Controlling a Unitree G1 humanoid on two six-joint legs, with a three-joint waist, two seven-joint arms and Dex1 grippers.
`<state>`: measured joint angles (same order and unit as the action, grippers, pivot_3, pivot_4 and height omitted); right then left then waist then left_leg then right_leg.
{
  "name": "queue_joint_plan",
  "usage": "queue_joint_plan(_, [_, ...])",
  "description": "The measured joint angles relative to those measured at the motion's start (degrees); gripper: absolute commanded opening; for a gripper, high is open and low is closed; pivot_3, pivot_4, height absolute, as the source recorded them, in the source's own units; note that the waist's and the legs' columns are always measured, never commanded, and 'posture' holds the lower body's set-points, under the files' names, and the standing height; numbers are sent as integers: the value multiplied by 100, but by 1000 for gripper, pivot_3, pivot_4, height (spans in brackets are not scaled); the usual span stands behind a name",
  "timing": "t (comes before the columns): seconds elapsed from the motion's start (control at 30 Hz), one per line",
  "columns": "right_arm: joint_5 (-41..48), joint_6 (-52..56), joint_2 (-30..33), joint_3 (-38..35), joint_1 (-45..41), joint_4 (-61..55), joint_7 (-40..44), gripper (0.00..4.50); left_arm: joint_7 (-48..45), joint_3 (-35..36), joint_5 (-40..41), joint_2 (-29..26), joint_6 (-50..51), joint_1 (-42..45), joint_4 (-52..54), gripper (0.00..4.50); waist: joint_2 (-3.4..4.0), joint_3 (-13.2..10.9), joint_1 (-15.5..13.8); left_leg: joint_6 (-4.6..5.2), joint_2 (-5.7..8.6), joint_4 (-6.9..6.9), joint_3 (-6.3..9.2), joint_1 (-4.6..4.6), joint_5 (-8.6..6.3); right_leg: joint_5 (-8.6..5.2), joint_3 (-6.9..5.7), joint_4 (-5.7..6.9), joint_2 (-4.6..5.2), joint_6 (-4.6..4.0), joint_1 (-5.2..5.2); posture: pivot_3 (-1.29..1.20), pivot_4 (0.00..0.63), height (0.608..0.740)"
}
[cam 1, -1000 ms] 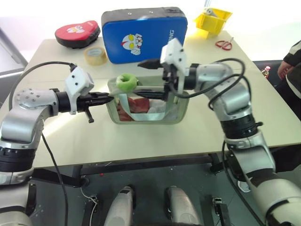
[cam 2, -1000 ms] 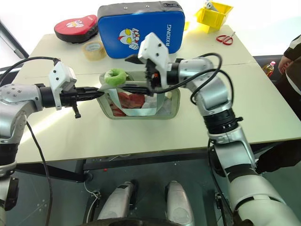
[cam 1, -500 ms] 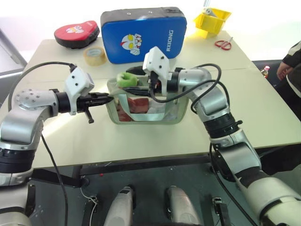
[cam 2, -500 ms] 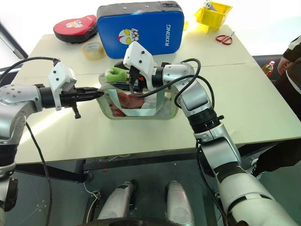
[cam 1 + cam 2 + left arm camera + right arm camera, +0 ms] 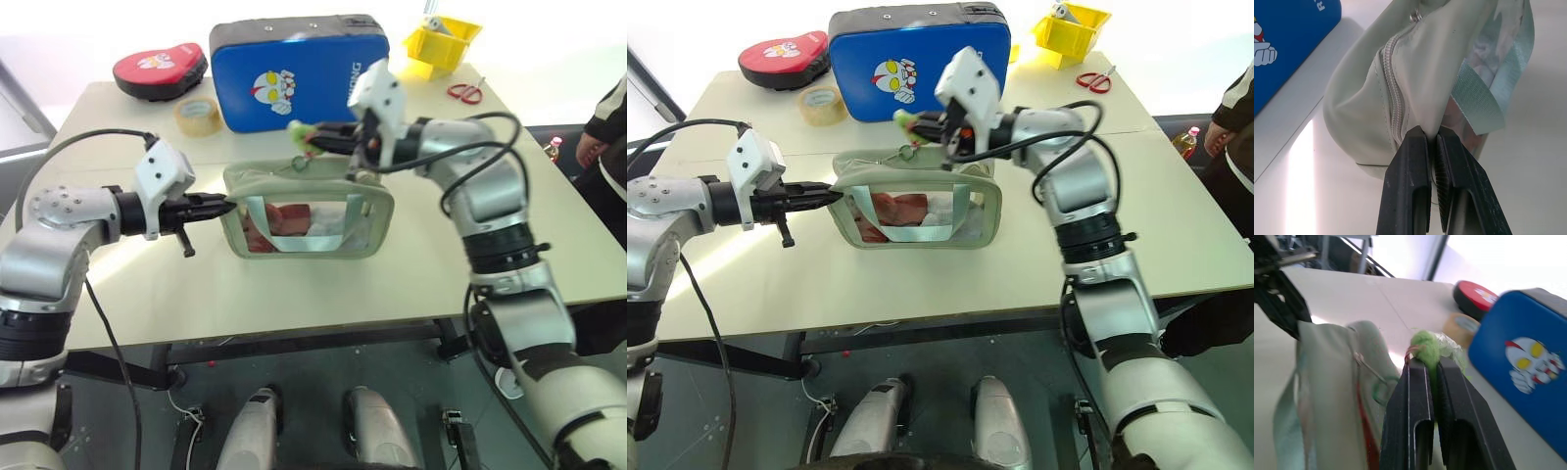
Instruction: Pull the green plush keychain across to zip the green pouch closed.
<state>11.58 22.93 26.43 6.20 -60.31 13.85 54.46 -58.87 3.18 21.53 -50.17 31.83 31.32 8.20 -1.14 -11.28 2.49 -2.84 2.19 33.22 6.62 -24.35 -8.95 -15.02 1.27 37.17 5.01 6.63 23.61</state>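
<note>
The green pouch (image 5: 309,211) stood upright near the middle of the pale surface (image 5: 411,284), its clear window facing the robot, with something red showing inside and the light strap (image 5: 257,217) hanging across the front. The left claw (image 5: 227,206) was pressed together on the fabric at the pouch's left end; in the left wrist view its two black fingers (image 5: 1410,196) pinched the edge right beside the zipper (image 5: 1392,93). The right claw (image 5: 306,138) was closed on the green plush keychain (image 5: 297,129), which sat above and just behind the pouch's top edge, roughly over its middle; the right wrist view showed the fuzzy lime plush (image 5: 1426,346) squeezed between the fingertips, with a thin ring (image 5: 1382,389) trailing from it down toward the pouch top. Behind the pouch stood a blue pad (image 5: 294,69) with a cartoon face, a roll of tape (image 5: 199,116) and a red pad (image 5: 160,69) to its left, a yellow bin (image 5: 443,41) and red-handled scissors (image 5: 466,92) at the far right. A person's hand (image 5: 592,145) showed at the right edge
</note>
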Motion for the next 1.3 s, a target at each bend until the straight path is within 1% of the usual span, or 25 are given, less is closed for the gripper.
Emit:
queue_joint_plan(0.1, [-9, 49, 546, -166, 72, 0, 9, 37, 34, 31, 40, -53, 6, -91, 97, 0, 0, 0, -1, 0, 0, -1, -1, 0, 0, 0, 0, -2, 1, 0, 0, 0, 150, 740])
queue_joint_plan(0.17, [-17, 53, 785, -289, 175, 5, 2, 37, 46, 63, 46, -62, 7, -135, 104, 0, 0, 0, 0, 0, 0, -1, -1, 1, 0, 0, 1, -2, 1, 0, -1, 0, 150, 740])
queue_joint_plan(0.3, [-44, 76, 1098, -437, 479, 8, -83, 37, 59, 70, 51, -94, 23, -161, 149, 0, 1, 0, 4, 1, -1, -3, -3, 2, 0, -1, 1, -2, 1, -1, 0, 0, 150, 740])
queue_joint_plan(0.53, [-88, 152, 1469, -842, 1127, 2, -635, 37, 102, 58, 94, -93, 42, -172, 184, 0, 1, 0, -2, 1, -1, -2, -4, 1, 0, -1, 2, -4, 2, -1, -3, 0, 150, 740])
queue_joint_plan(0.67, [-64, 229, 1419, -962, 1528, -30, -941, 37, 102, 29, 101, -93, 38, -147, 181, 0, 1, 0, 0, 1, -1, -2, -4, 2, 0, -1, 2, -4, 2, -1, -3, 0, 150, 740])
queue_joint_plan(0.77, [9, 398, 1165, -1097, 1895, -225, -1248, 37, 98, 2, 100, -92, 33, -122, 147, 0, 0, 0, -2, 1, -1, -1, -3, 2, 0, -1, 2, -4, 2, -1, -5, 0, 150, 740])
queue_joint_plan(0.93, [209, 816, 337, -1049, 2676, -800, -1702, 37, 87, -42, 90, -88, 27, -55, 81, 0, -1, 1, 0, 1, -1, -1, -2, 6, 0, -1, 2, -2, 1, -1, -9, 0, 150, 740])
queue_joint_plan(1.03, [280, 1018, -62, -942, 2832, -977, -1950, 37, 51, -68, 67, -88, 17, -12, 37, 0, 0, 1, 2, 1, -1, -1, -2, 6, 0, -1, 2, -2, 1, -1, -9, 0, 150, 740])
queue_joint_plan(1.13, [303, 1102, -129, -937, 2834, -1098, -2097, 37, 36, -86, 48, -87, 0, 0, 19, 0, 0, 1, 0, 1, -1, -1, -2, 7, 0, -1, 2, -3, 1, -1, -9, 0, 150, 740])
queue_joint_plan(1.27, [234, 1091, -48, -860, 2883, -1141, -2084, 37, 35, -92, 38, -86, -22, -1, 14, 0, 0, 1, 0, 1, -1, -1, -2, 8, 0, -1, 1, -3, 1, -1, -10, 0, 150, 740])
queue_joint_plan(1.3, [219, 1091, -28, -853, 2887, -1141, -2068, 347, 36, -92, 35, -86, -25, -1, 12, 0, 0, 1, -1, 1, -1, -1, -2, 8, 0, -1, 1, -3, 0, -1, -10, 0, 150, 740])
